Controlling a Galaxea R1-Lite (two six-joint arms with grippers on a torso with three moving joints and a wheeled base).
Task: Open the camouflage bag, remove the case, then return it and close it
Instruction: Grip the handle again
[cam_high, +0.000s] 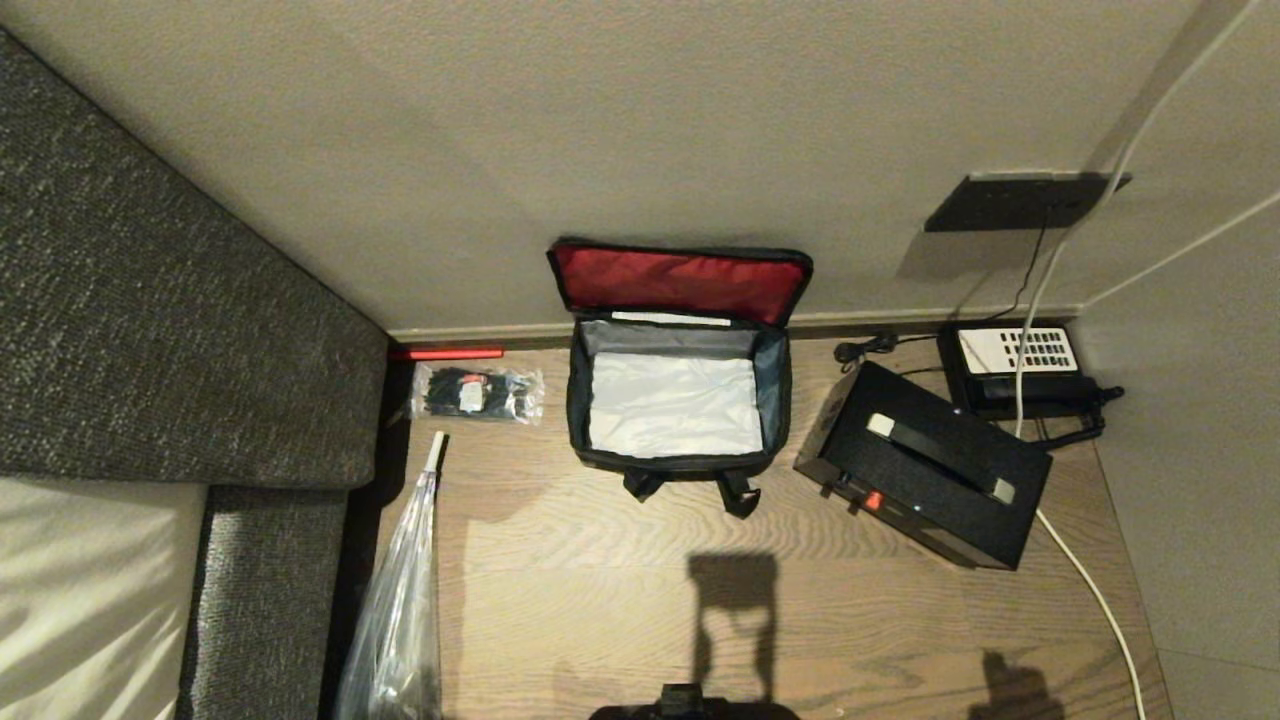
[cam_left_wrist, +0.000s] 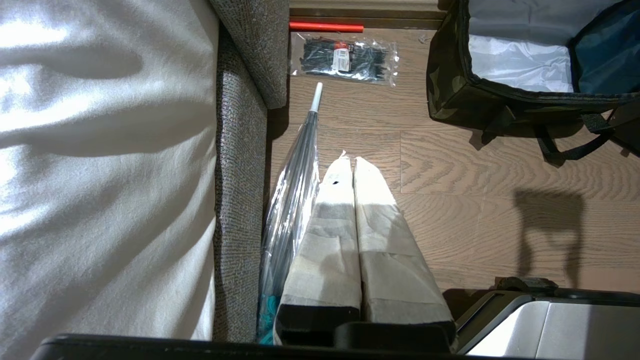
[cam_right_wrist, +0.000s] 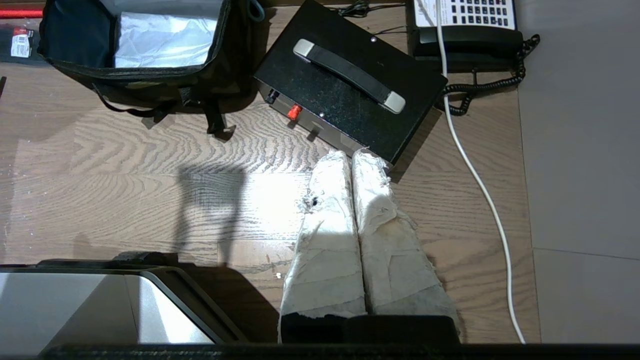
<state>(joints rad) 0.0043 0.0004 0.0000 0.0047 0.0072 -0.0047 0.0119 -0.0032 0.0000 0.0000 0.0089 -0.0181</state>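
The camouflage bag (cam_high: 600, 455) stands open on the wood floor against the wall, its red-lined lid (cam_high: 680, 282) propped back and its silvery inside empty. Its camouflage wall (cam_left_wrist: 450, 90) and rim (cam_right_wrist: 150, 70) show in both wrist views. The black case (cam_high: 925, 470) sits on the floor just right of the bag, turned at an angle, handle up and a red button on its side (cam_right_wrist: 294, 112). My left gripper (cam_left_wrist: 349, 161) hangs shut and empty above the floor beside the sofa. My right gripper (cam_right_wrist: 351, 156) is shut and empty, its tips just short of the case's near corner.
A grey sofa (cam_high: 150, 300) with a pale cushion fills the left. A clear-wrapped umbrella (cam_high: 400, 600), a packet of black cable ties (cam_high: 478, 393) and a red stick (cam_high: 447, 352) lie left of the bag. A black telephone (cam_high: 1020, 365) and a white cable (cam_high: 1090, 590) lie right of the case.
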